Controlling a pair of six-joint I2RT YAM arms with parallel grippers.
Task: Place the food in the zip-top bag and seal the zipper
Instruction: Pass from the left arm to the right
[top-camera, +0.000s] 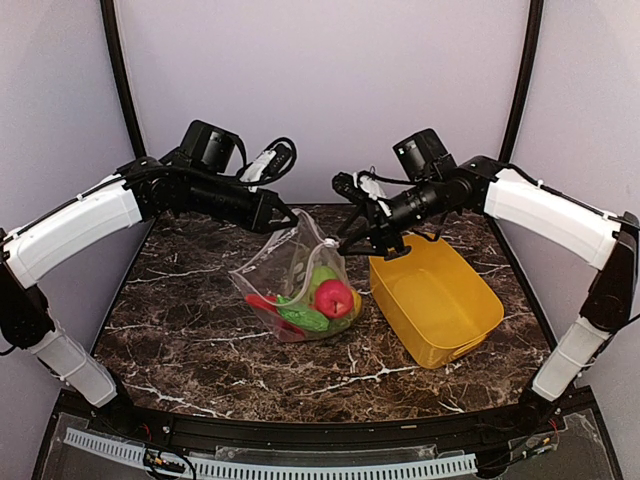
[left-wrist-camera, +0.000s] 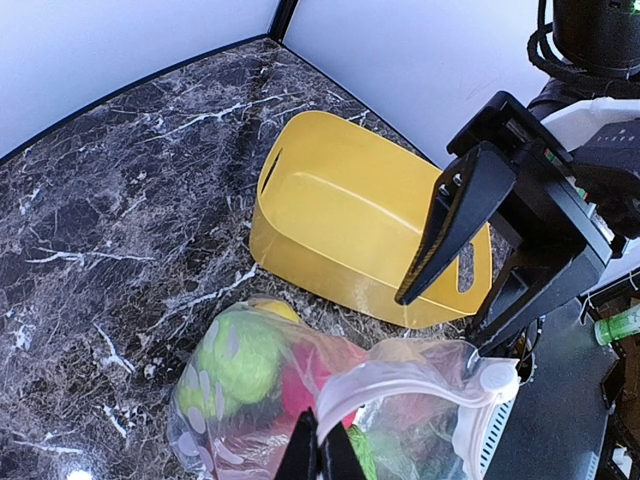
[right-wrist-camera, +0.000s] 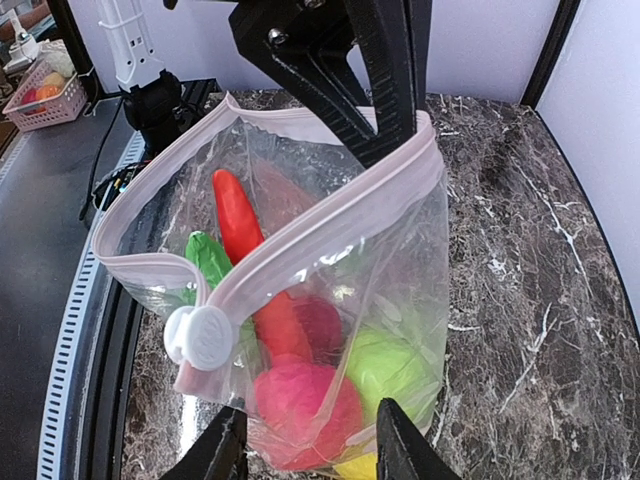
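The clear zip-top bag (top-camera: 275, 270) stands on the marble table, its mouth held open. Inside lies the food: a red apple (top-camera: 333, 298), a green piece (top-camera: 320, 275), a red chili (right-wrist-camera: 238, 215) and a yellow piece (right-wrist-camera: 350, 468). My left gripper (top-camera: 290, 222) is shut on the pinkish zipper (left-wrist-camera: 400, 380) at the far rim; it also shows in the left wrist view (left-wrist-camera: 320, 455). My right gripper (right-wrist-camera: 312, 450) is open and straddles the bag's corner, just beside the white slider (right-wrist-camera: 200, 338). In the top view the right gripper (top-camera: 345, 240) sits at the bag's right top corner.
An empty yellow tub (top-camera: 435, 295) stands right of the bag, close under the right arm. It also shows in the left wrist view (left-wrist-camera: 350, 200). A small basket (right-wrist-camera: 42, 95) sits off the table. Dark marble (top-camera: 200, 330) lies in front and left.
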